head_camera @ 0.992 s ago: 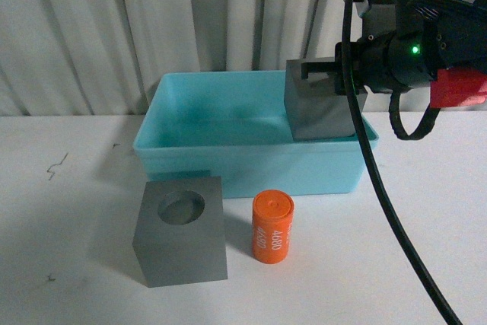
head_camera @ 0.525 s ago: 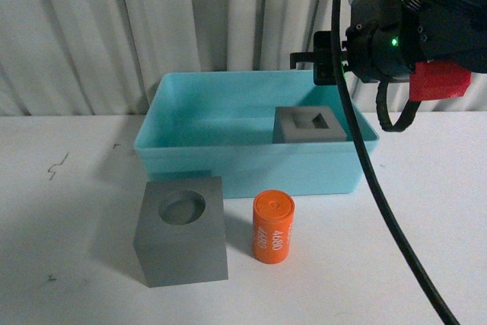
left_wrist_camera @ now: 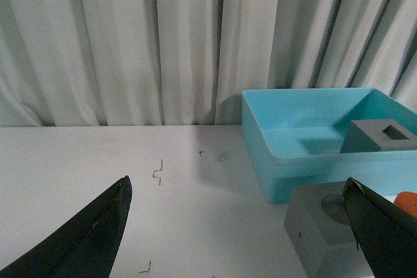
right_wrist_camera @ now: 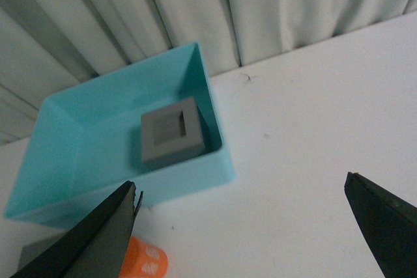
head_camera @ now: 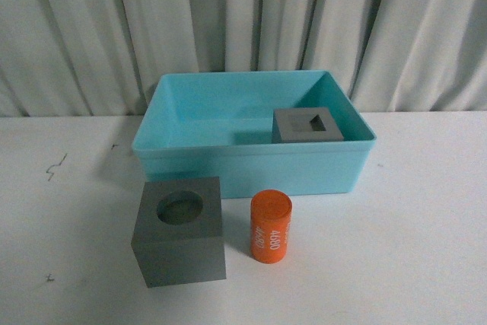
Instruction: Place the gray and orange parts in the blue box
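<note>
Smooth light-blue plastic box (head_camera: pixel 251 165); matte gray cubes (head_camera: pixel 181 253), smooth orange cylinder (head_camera: pixel 271 227); cloth curtain (head_camera: pixel 228 13)

- Cylinder (head_camera: pixel 272 227), orange, front view: "4680" printed in white on its side wall.
- The number appears twice, in two lines side by side; the left one is partly turned away around the curve, yet both can be read.
- The digits are turned on their side and run along the cylinder's height, so the lines read vertically while it stands upright.
- Cylinder (right_wrist_camera: pixel 144 262), right wrist view: white marks show on the small part in view, too small and cut off to read.
</note>
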`<control>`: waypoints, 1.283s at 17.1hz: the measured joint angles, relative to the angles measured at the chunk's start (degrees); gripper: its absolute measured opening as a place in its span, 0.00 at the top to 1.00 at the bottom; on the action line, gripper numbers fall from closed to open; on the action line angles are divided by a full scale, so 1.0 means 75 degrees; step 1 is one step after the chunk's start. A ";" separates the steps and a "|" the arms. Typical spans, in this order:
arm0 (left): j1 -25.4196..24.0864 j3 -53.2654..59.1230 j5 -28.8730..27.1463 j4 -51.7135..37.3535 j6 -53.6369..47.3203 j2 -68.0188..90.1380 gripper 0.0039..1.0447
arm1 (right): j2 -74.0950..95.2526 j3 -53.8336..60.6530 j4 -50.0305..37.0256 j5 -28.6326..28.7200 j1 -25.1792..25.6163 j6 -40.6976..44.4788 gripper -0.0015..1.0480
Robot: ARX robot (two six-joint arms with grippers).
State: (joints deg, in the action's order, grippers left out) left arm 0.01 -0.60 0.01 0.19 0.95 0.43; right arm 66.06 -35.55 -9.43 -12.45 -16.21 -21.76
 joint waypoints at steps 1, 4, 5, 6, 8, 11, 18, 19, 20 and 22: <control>0.0000 0.0000 -0.0003 0.0000 0.0000 0.0000 0.06 | -0.0085 0.0221 -0.0799 -0.0160 -0.0029 0.0131 0.09; 0.0000 0.0000 -0.0006 0.0003 0.0000 0.0000 0.06 | -0.0557 0.1463 -0.3552 -0.0160 0.0262 0.1717 0.33; 0.0000 0.0000 -0.0006 0.0000 0.0000 0.0000 0.06 | -0.0659 0.1658 -0.3710 -0.0128 0.0329 0.1915 0.37; 0.0000 0.0000 -0.0006 0.0003 0.0000 0.0000 0.06 | -0.0755 0.1813 -0.3800 -0.0096 0.0393 0.2113 0.40; 0.0000 0.0000 -0.0003 0.0000 0.0000 0.0000 0.06 | -0.0909 0.2060 -0.3914 -0.0029 0.0525 0.2323 0.47; 0.0000 0.0000 0.0000 0.0000 0.0000 0.0000 0.06 | -0.1105 0.2285 -0.3952 0.0102 0.0656 0.2527 0.56; 0.0000 0.0000 -0.0003 0.0000 0.0000 0.0000 0.06 | -0.2710 0.3625 -0.3669 0.0801 0.1378 0.2850 0.98; 0.0000 0.0000 -0.0003 0.0000 0.0000 0.0000 0.06 | -0.3008 0.3791 -0.3535 0.0909 0.1440 0.2850 0.98; 0.0000 0.0000 -0.0003 0.0000 0.0000 0.0000 0.06 | -0.3299 0.3914 -0.3363 0.1300 0.1664 0.2850 0.98; 0.0000 0.0000 -0.0003 0.0003 0.0000 0.0000 0.06 | -0.3867 0.4135 -0.3037 0.1562 0.2218 0.2853 0.98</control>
State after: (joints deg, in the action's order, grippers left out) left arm 0.01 -0.60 -0.01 0.21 0.95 0.43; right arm 37.06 -4.54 -32.21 -0.73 0.43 -0.36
